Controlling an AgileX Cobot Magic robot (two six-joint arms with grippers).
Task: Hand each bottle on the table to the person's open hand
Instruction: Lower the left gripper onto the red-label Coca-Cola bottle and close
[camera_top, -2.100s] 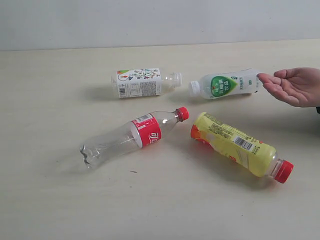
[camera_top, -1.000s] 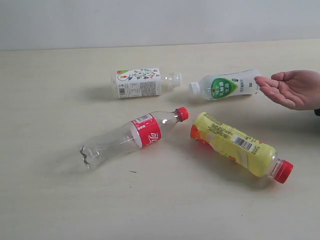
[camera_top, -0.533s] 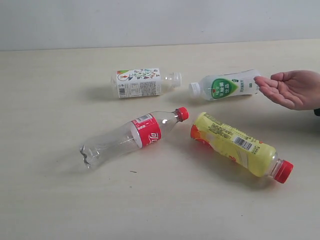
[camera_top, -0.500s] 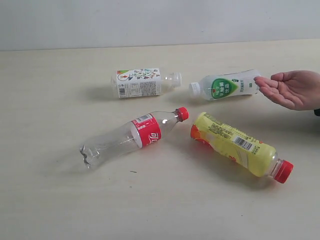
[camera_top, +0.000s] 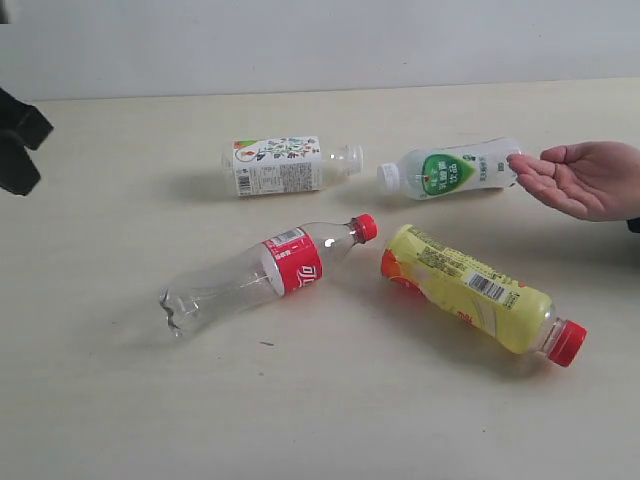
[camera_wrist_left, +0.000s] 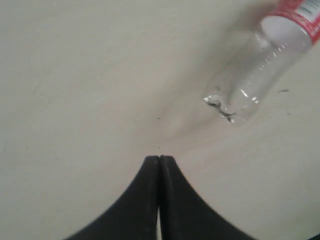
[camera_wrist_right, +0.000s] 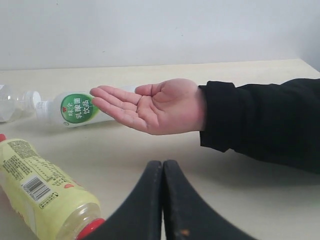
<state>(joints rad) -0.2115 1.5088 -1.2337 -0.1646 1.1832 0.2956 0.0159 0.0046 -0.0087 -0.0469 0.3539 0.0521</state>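
The wide, pale beige wood-look counter (camera_top: 100, 400) carries everything, with a plain grey-white wall (camera_top: 320, 40) behind it. From the right of the exterior view a forearm in a black sleeve (camera_wrist_right: 265, 120) reaches in, ending in the person's upturned hand (camera_top: 585, 178), held palm up just above the counter. A black angular robot part (camera_top: 18, 140) shows at the left edge of that view, well apart from the bottles.

The left gripper (camera_wrist_left: 159, 159) hangs over bare counter near the crushed bottle's base, its black fingers (camera_wrist_left: 145, 200) pressed together on nothing. The right gripper (camera_wrist_right: 162, 162) faces the palm, its fingers (camera_wrist_right: 145, 200) likewise pressed together and empty.

All four bottles lie on their sides. The yellow-orange plastic bottle with a red cap (camera_top: 470, 290) is nearest the camera on the right. Its base is near the cap of the clear crushed bottle with a red label and red cap (camera_top: 255, 275), without touching. Further back, the clear bottle with a white-green label and white cap (camera_top: 450, 169) lies with its base right at the person's fingertips; whether they touch I cannot tell. Its cap points at the neck of the short bottle with a white floral label (camera_top: 283, 164). A small dark speck (camera_top: 266, 344) marks the counter.
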